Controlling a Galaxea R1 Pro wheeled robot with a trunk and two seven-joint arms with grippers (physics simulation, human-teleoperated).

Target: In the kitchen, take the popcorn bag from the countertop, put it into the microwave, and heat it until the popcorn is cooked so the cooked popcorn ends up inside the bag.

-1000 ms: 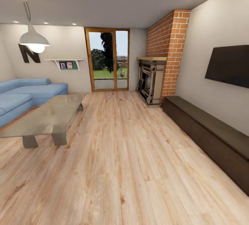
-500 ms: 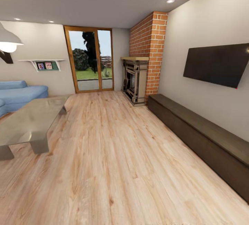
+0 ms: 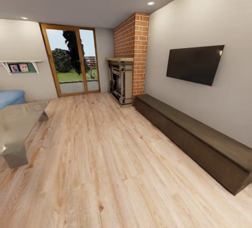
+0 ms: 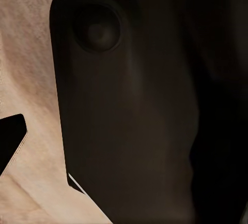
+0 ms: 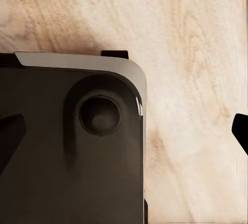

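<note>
A: What's on the head camera, left to right?

B: Living room. Far left I see a wall shelf [image 3: 21, 66] with two small pictures, below it a corner of a blue sofa [image 3: 11, 97], then a glassy coffee table [image 3: 17, 124] at lower left. Glass patio door [image 3: 71, 60] at upper left of centre, brick chimney [image 3: 134, 42] with a fireplace [image 3: 120, 81] beside it, then a black wall TV [image 3: 194, 63] at upper right over a long dark low cabinet [image 3: 196, 138]. Light wood floor [image 3: 98, 165] everywhere.

A: Popcorn bag, microwave?

B: I see none of the task's things here, so I can't place them.

A: Claws?

B: Left wrist camera gives me a dark robot body panel [image 4: 129, 121] against floor, plus one dark tip [image 4: 10, 139] at the left edge. Right wrist camera: similar dark panel [image 5: 67, 146], dark tips at both side edges. Spread or pressed together, I can't tell for either.
</note>
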